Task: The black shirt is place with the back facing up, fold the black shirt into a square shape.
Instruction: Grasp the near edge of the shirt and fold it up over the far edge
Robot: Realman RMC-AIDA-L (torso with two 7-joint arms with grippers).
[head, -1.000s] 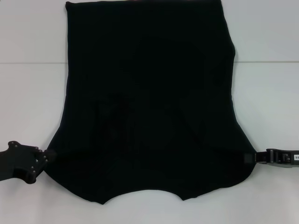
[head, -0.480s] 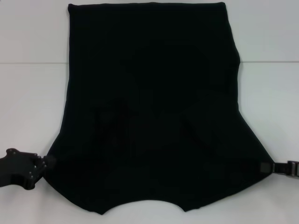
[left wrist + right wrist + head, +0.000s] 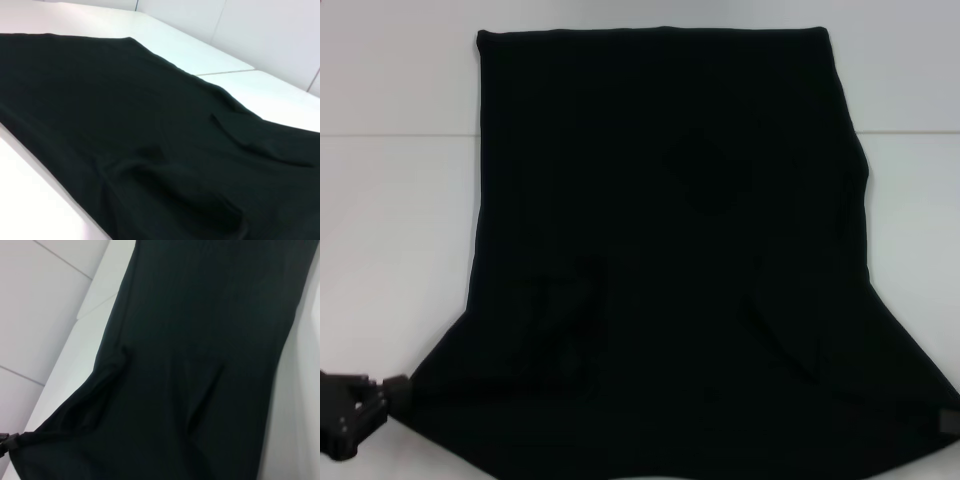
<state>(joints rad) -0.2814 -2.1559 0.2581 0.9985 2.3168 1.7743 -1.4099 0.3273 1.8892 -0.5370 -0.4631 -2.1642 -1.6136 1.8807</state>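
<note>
The plain matte black fabric shirt [image 3: 670, 260] lies spread over the white table [image 3: 390, 220], filling most of the head view. Its far edge runs straight across near the top of that view, and the cloth widens toward the robot, where the near corners fan outward to both sides. Soft creases show in the lower half, one diagonal fold left of centre and another right of centre.

The left black gripper [image 3: 382, 398] sits low at the near left corner of the shirt, its tip touching the cloth edge there. The fingertips are in view, and the jaws are clamped on the shirt.

The right black gripper [image 3: 949, 422] shows only as a small grey patch at the near right corner of the shirt, at the frame's edge; its jaws are clamped on the shirt too.

The left wrist view shows the shirt [image 3: 150, 150] draped across the table with a raised fold. In the right wrist view a thin seam [image 3: 65, 262] crosses the table beside the shirt [image 3: 200, 365].
</note>
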